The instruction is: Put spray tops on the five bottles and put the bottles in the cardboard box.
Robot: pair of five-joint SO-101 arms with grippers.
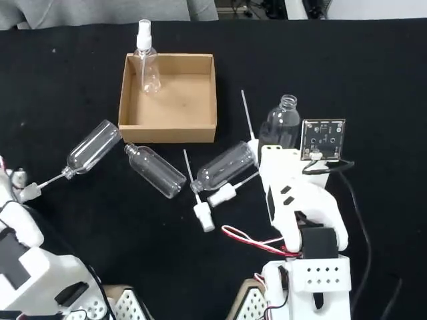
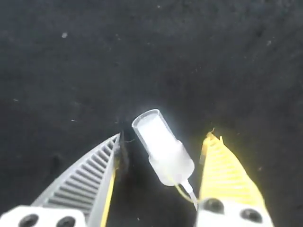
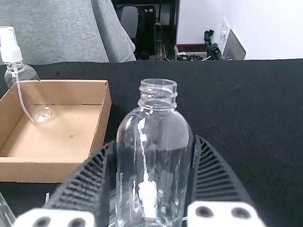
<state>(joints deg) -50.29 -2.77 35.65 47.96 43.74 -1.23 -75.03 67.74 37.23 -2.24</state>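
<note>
My right gripper (image 3: 152, 147) is shut on an upright clear bottle (image 3: 154, 142) with no top, also seen in the high view (image 1: 283, 121) right of the cardboard box (image 1: 200, 133). One bottle with a spray top (image 1: 147, 63) stands in the box's far left corner. Three bottles lie in front of the box: a left one (image 1: 93, 147), a middle one (image 1: 155, 171) and a right one (image 1: 225, 165). A thin tube joins the left one's neck to a spray top (image 2: 163, 149) on the table. My open left gripper (image 2: 163, 139) straddles that top.
Two loose spray tops (image 1: 203, 215) (image 1: 224, 195) lie in front of the right lying bottle, and a thin tube (image 1: 247, 113) lies beside the box. A grey-clad person sits beyond the table's far edge (image 3: 52, 28).
</note>
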